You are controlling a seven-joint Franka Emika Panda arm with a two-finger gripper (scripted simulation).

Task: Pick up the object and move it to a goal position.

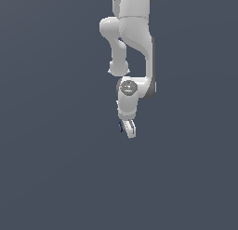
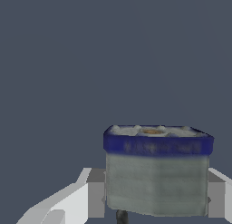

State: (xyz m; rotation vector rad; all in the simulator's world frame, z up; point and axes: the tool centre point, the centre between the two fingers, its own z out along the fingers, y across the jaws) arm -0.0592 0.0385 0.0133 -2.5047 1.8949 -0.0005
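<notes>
The object (image 2: 156, 173) is a small grey box with a dark-blue band around one end and an orange spot on that end's face. In the wrist view it sits between my two white fingers (image 2: 95, 193), which press on its two sides. My gripper (image 2: 156, 198) is shut on it. In the exterior view the gripper (image 1: 128, 129) hangs below the white arm, near the middle of the picture. Only a dark-blue sliver of the object (image 1: 121, 127) shows beside the fingers. Whether it is lifted off the surface I cannot tell.
The white arm (image 1: 132, 47) reaches down from the top of the exterior view. All around is a plain dark grey-blue surface (image 1: 56, 168) with no other objects or edges in view. No goal marker shows.
</notes>
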